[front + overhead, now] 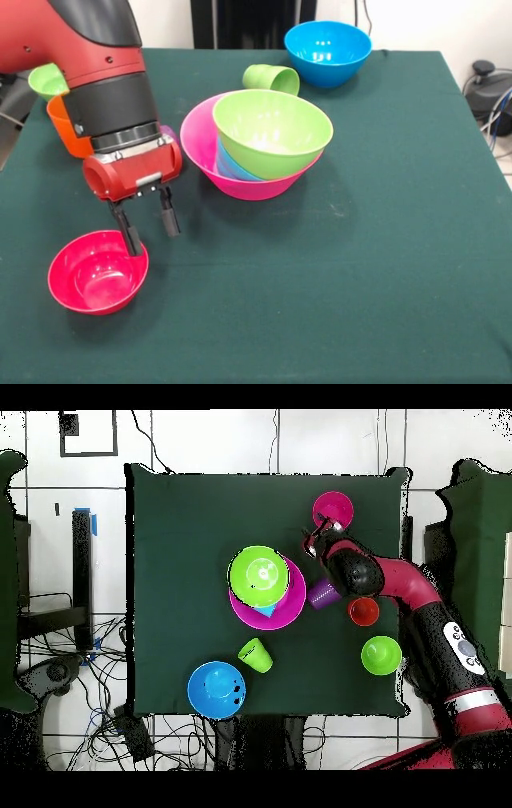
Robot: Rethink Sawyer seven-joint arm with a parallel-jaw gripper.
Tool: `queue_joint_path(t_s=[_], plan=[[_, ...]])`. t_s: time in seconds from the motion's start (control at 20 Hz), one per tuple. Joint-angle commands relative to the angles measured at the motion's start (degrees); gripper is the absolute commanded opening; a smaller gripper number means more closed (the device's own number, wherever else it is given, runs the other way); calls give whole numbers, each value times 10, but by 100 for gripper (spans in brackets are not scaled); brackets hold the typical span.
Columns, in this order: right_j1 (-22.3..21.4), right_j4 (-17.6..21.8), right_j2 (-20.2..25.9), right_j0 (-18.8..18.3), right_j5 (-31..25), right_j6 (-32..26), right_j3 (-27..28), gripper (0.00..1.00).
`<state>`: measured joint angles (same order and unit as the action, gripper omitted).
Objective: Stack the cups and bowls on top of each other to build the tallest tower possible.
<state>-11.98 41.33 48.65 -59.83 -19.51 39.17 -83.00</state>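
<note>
My gripper [146, 225]: fingers spread, holding nothing, one tip at the far rim of the small red bowl [98, 272].
Red bowl: near left on the table [384, 264], upright, apart from the tower [260, 144].
Handling, I judge: light, stiff, glossy, likely slippery.
Hold: pinch the thin rim wall.

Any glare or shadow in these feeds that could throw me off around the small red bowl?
Front view: bright highlights sit inside the blue bowl and the red bowl, and the end effector casts only a soft shadow on the cloth. Overhead view: even light, with a small glint in the green bowl.
</note>
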Motion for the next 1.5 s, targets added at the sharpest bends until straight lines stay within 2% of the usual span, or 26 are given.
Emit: queue_joint_path(t_s=[0.05,0.55,0.9,1.05,1.15,1.3,1.5], plan=[[58,8,-32,5,-14,22,1,100],[85,6,-12,-10,-29,-13,17,100],[77,6,-12,-9,-27,-2,13,100],[44,-6,-29,-3,-9,62,-7,100],[7,-13,-35,7,-17,83,-23,100],[-38,-31,-36,18,-48,90,-30,100],[-54,-46,-36,26,-71,73,-16,100]])
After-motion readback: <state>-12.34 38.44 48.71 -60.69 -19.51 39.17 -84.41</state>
